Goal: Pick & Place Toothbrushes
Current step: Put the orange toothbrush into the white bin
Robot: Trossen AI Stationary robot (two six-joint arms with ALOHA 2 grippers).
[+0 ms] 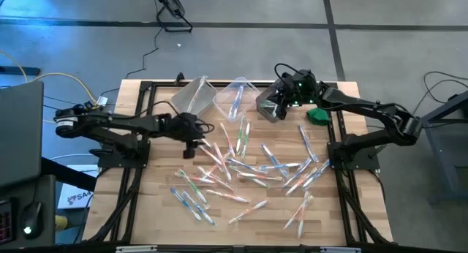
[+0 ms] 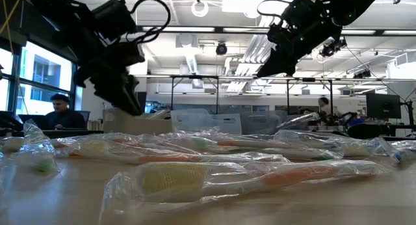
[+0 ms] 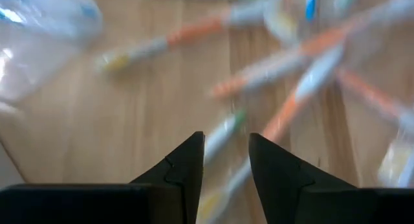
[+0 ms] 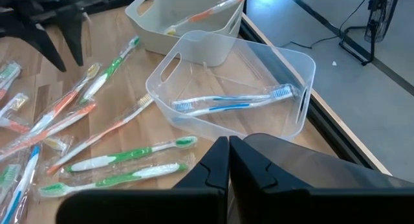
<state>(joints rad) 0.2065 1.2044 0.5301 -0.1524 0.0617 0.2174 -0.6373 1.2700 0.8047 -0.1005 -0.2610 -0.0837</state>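
High view shows us most of the work still ahead: the toothbrushes (image 1: 252, 169) lie scattered in their clear wrappers across the middle and near part of the wooden table (image 1: 161, 209), some crossing one another. Only a few look sorted. In the right wrist view we see two blue ones lying in the clear bin (image 4: 284, 62) and an orange one in the white bin (image 4: 149, 23) beyond it; a third bin (image 1: 191, 96) sits at the far edge, and we cannot tell what it holds.

The left gripper (image 1: 191, 145) hangs above the left edge of the pile, its jaws partly apart with nothing between them; its own wrist view looks down on orange and green brushes just below the fingertips (image 3: 187, 166), so we judge a pick is being lined up. The right gripper (image 1: 272, 107) is over the bins at the far side, jaws closed together and holding nothing.

A small green object (image 1: 317, 115) rests near the far right corner of the table. The tabletop is pale butcher-block wood on a dark frame, standing on a grey floor with cables trailing. Behind it the low view gives us an open office with ceiling lights, monitors and a seated person (image 2: 60, 111) at the left
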